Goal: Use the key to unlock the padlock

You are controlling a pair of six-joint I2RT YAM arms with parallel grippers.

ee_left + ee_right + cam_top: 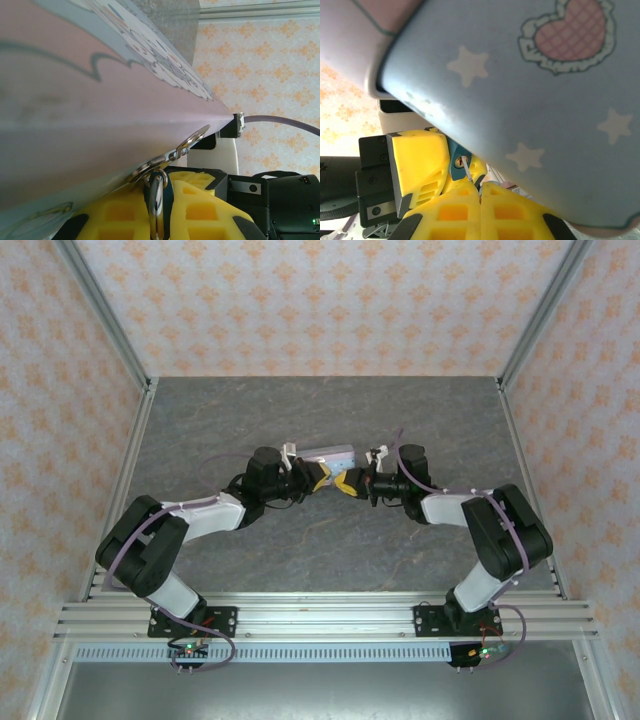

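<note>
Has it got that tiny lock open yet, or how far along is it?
Already done: the left gripper clamps the padlock and the right gripper pinches the key. In hand: the key's tip sits at the keyhole; how deep, I cannot tell. Left: turning it and freeing the shackle, which looks hooked through the ring on the tin.

Bright, even light, soft faint shadows on the table, near tin blurred in wrist views
</note>
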